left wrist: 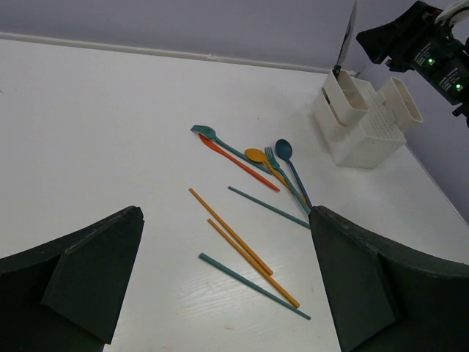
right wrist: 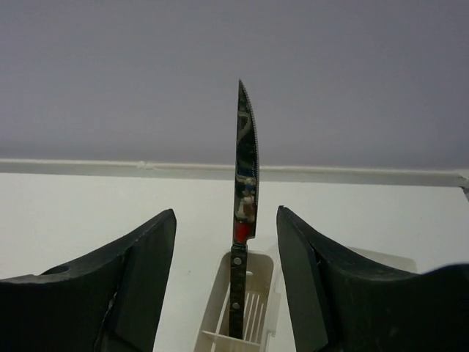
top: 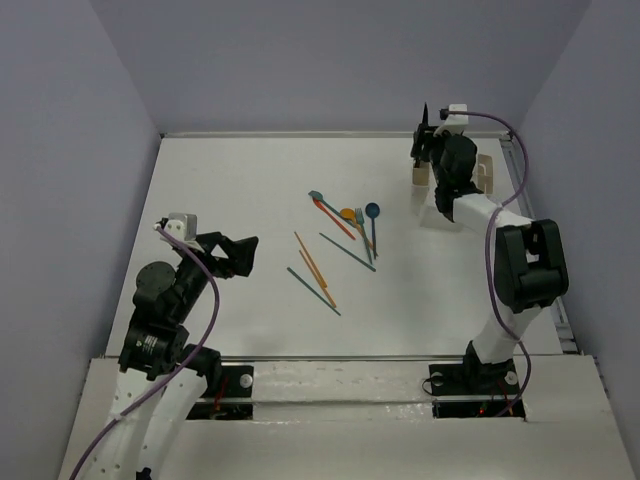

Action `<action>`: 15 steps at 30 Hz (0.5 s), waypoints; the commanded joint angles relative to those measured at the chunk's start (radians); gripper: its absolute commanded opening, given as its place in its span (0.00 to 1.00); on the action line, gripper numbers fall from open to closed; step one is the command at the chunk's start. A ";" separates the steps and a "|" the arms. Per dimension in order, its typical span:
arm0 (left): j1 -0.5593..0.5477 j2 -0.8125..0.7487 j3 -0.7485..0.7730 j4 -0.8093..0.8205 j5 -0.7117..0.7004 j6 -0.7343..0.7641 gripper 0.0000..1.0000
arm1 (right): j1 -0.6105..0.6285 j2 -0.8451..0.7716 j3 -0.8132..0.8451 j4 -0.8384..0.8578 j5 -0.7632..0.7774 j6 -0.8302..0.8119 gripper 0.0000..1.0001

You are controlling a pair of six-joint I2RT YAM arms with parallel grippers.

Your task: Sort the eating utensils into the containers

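Note:
A grey-bladed knife (right wrist: 245,169) stands upright, handle down, in an end cup (right wrist: 217,326) of the white caddy (left wrist: 366,136). My right gripper (right wrist: 226,220) is open, its fingers on either side of the knife and apart from it. In the top view the right gripper (top: 425,143) hovers over the caddy (top: 487,172). Two orange chopsticks (left wrist: 234,235), two teal chopsticks (left wrist: 253,284), a teal fork (left wrist: 207,133), an orange spoon (left wrist: 255,155) and a blue spoon (left wrist: 283,149) lie on the table. My left gripper (left wrist: 226,216) is open and empty, above the table left of the chopsticks (top: 312,265).
The caddy stands at the back right, near the wall and the table's right edge. The loose utensils (top: 350,225) lie in a group mid-table. The right arm (top: 525,265) reaches along the right side.

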 commanded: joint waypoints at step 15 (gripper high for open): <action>0.006 -0.015 0.004 0.056 0.038 -0.003 0.99 | 0.247 -0.071 0.141 -0.802 -0.512 0.015 0.33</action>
